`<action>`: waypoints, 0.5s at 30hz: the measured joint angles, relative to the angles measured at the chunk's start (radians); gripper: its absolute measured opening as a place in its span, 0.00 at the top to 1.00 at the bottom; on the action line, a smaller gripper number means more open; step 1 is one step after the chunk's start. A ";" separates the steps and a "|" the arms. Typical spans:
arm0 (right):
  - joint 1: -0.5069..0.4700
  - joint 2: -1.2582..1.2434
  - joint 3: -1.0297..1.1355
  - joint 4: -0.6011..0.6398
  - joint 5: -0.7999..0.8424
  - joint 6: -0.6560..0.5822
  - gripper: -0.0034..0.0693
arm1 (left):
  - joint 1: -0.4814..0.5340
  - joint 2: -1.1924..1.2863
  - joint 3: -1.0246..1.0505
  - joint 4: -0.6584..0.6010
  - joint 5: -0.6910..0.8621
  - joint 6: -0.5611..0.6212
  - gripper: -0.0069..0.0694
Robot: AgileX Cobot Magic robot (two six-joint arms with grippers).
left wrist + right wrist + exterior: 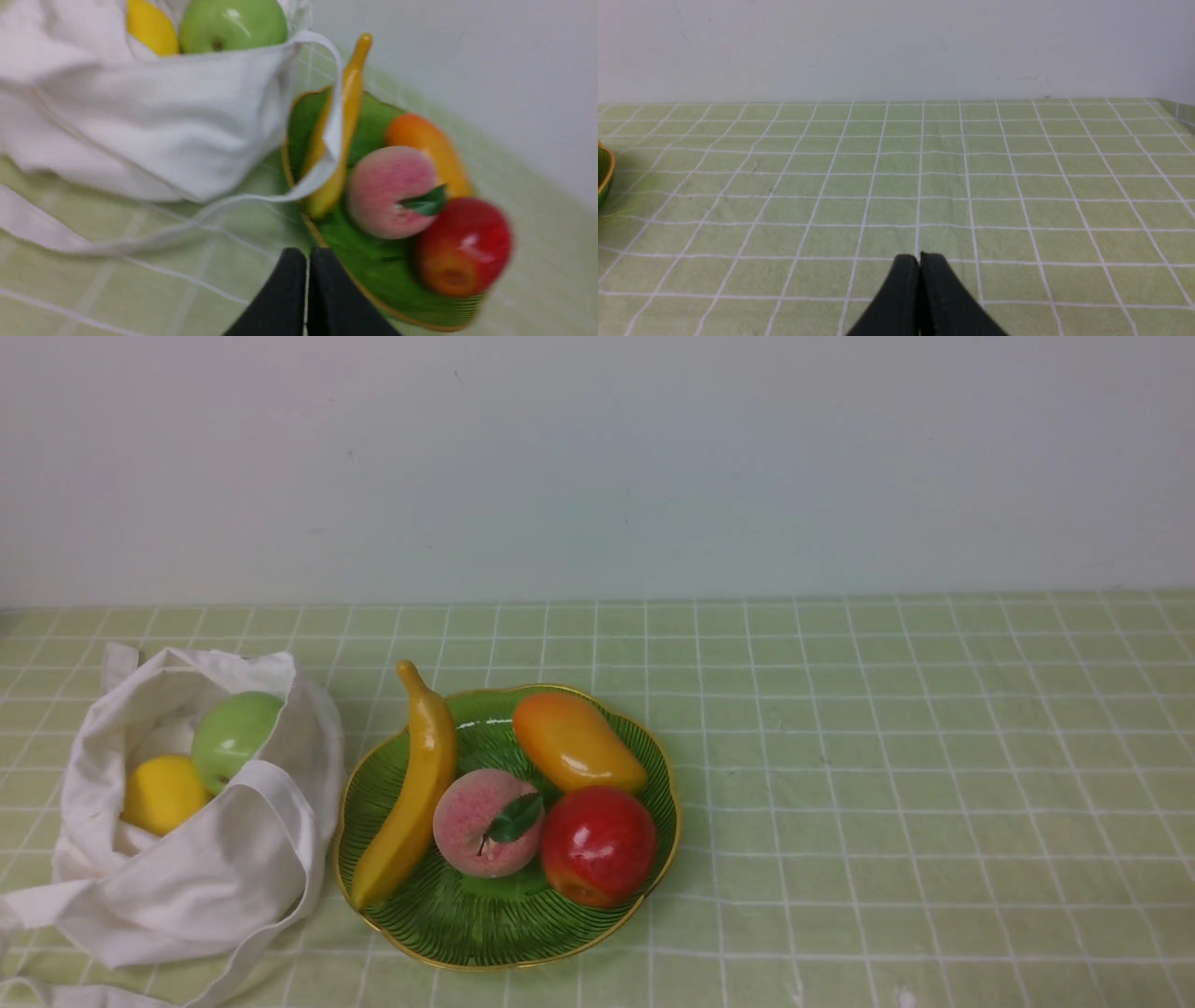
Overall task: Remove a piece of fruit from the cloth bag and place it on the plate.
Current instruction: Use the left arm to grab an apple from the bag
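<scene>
Nearest you, your left pincer (307, 255) is pressed together with nothing between its fingers, hanging over the green checked worktop (887, 784) just short of the plate (485, 929). Your right pincer (919, 259) is also pressed together and empty, over the worktop well to the right of the plate.

Next out, the cloth bag (215, 868) slumps at the front left, just beside the plate, its mouth open and its straps trailing toward you. Inside it the lemon (163, 793) lies nearer. The piece of fruit (233, 735), the light-green apple, sits just behind the lemon, against the bag's far wall and not yet on the plate.

On the plate, the red apple (597, 845) and the peach (481, 826) sit side by side. The banana (411, 793) runs along the plate's left edge. The mango (574, 742) lies at the far side.

Beyond everything stands the plain pale wall (653, 467).
</scene>
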 joint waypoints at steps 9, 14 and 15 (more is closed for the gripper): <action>0.000 0.000 0.000 0.000 0.000 0.000 0.97 | 0.000 0.000 0.002 -0.482 -0.034 -0.112 0.92; 0.000 0.000 0.000 0.000 0.000 0.000 0.97 | 0.000 0.000 -0.042 -0.562 -0.105 -0.028 0.92; 0.000 0.000 0.000 0.000 0.001 0.000 0.97 | 0.000 0.000 -0.079 -0.564 -0.105 0.008 0.92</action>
